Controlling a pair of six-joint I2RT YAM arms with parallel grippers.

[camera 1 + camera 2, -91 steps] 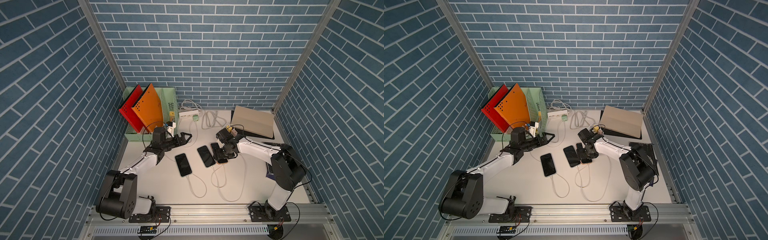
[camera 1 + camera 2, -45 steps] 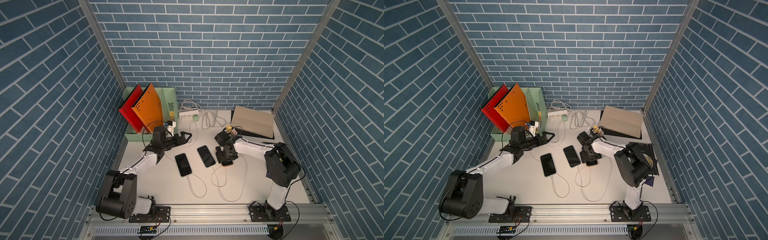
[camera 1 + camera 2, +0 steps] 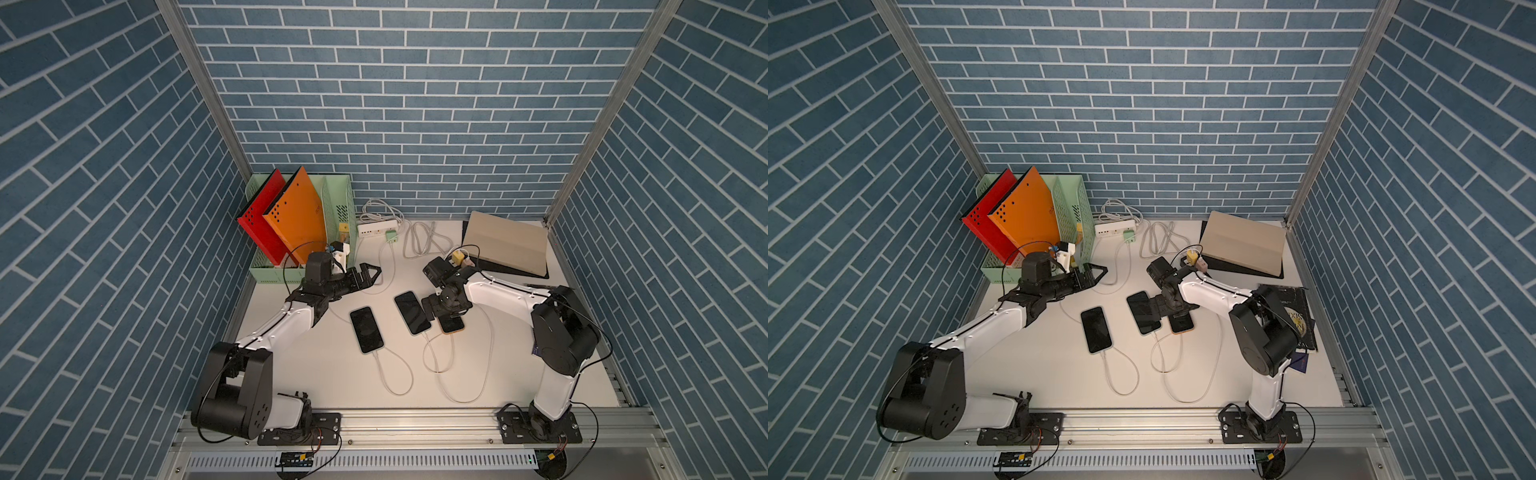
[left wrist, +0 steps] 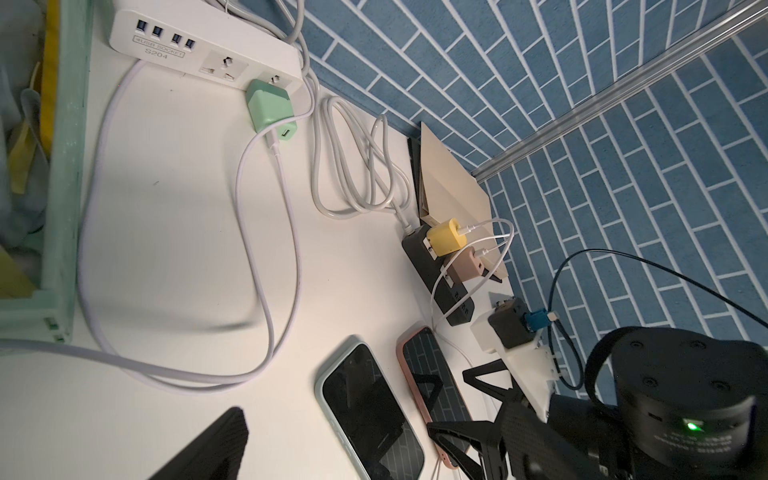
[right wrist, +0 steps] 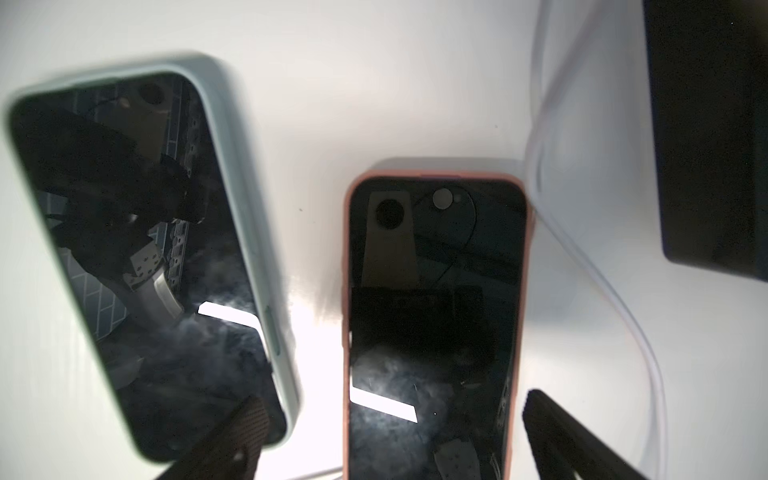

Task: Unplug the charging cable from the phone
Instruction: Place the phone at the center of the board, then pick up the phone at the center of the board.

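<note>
right gripper (image 5: 395, 401) is held apart over pink-cased phone (image 5: 434, 324), nothing clamped | left gripper (image 3: 368, 275) is held apart, well away | phone is laid flat mid-table, long axis back-to-front, plug end toward front rail | flanked closely by pale-cased phone (image 5: 137, 249) and white cable (image 5: 598, 286)

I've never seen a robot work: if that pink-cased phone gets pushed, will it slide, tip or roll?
The pink-cased phone lies flat, so it would likely slide, not tip or roll. Its rubbery-looking case probably grips the white table somewhat. The limp white cable at its end may drag along.
</note>
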